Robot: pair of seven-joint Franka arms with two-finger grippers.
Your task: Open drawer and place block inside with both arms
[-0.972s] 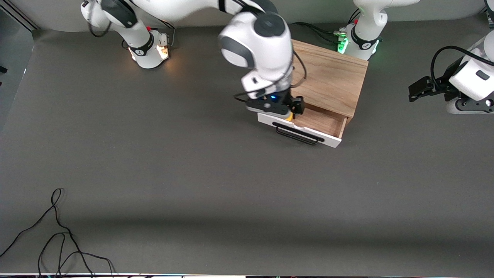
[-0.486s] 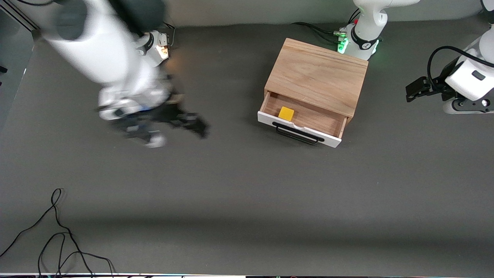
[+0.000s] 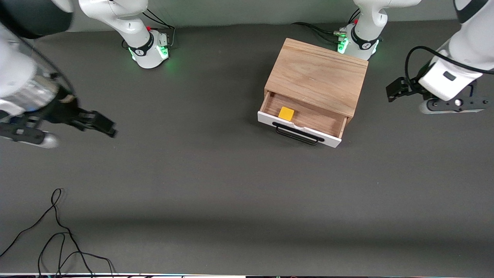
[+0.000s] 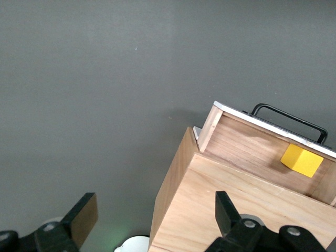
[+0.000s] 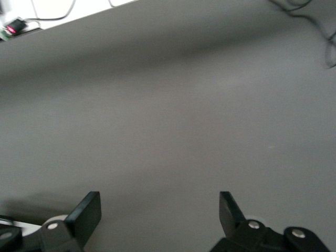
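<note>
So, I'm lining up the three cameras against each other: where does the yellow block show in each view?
Front view: block in the open drawer, toward the right arm's end.
Left wrist view: block in the drawer, against its front panel.
Right wrist view: not in it, only bare table.
Shared landmark: black handle.

Drawer (image 3: 305, 123), pulled open from its light-oak box (image 3: 317, 75): white front with a long black bar handle (image 3: 299, 134) facing the front camera, light wood floor exposed. Block (image 3: 286, 113), a small bright yellow cube, rests flat on the drawer floor, just inside the white front, toward the right arm's end of the drawer. In the left wrist view the block (image 4: 302, 160) sits in the open drawer (image 4: 262, 149).
</note>
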